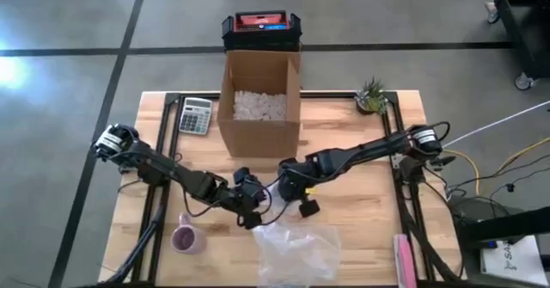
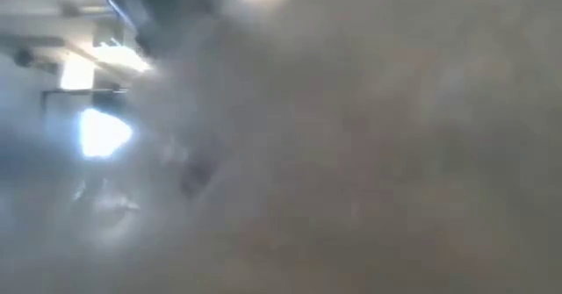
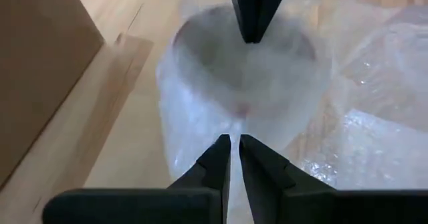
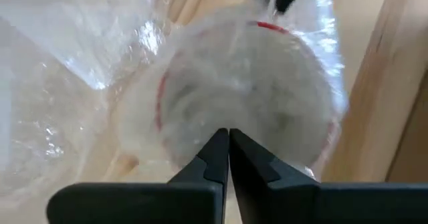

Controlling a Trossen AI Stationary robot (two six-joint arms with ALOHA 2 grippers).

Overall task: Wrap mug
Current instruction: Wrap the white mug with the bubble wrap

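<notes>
A round mug with a red rim (image 4: 267, 27) sits bundled in clear bubble wrap (image 4: 247, 97) between my two grippers. In the high view the rest of the wrap (image 1: 296, 249) spreads over the table toward the near edge. My left gripper (image 3: 234, 144) is shut on the wrap on one side of the bundle (image 3: 244, 70). My right gripper (image 4: 227, 136) is shut on the wrap on the opposite side. Each wrist view shows the other gripper's fingertips beyond the bundle. A separate pink mug (image 1: 187, 238) stands on the table near the left arm. The low view is blurred over. My left gripper pinches the bubble wrap (image 3: 235, 120) between its two fingertips, where it covers the near side of the round bundle. One layer or several, I cannot tell. My right gripper pinches the wrap (image 4: 229, 117) between its shut fingertips on the bundle's other side, facing my left gripper.
An open cardboard box (image 1: 258, 103) with white filler stands at the far middle, with a black and red case (image 1: 260, 30) behind it. A calculator (image 1: 195, 114) lies to its left, a small plant (image 1: 371, 94) at the far right and a pink object (image 1: 402, 258) at the near right.
</notes>
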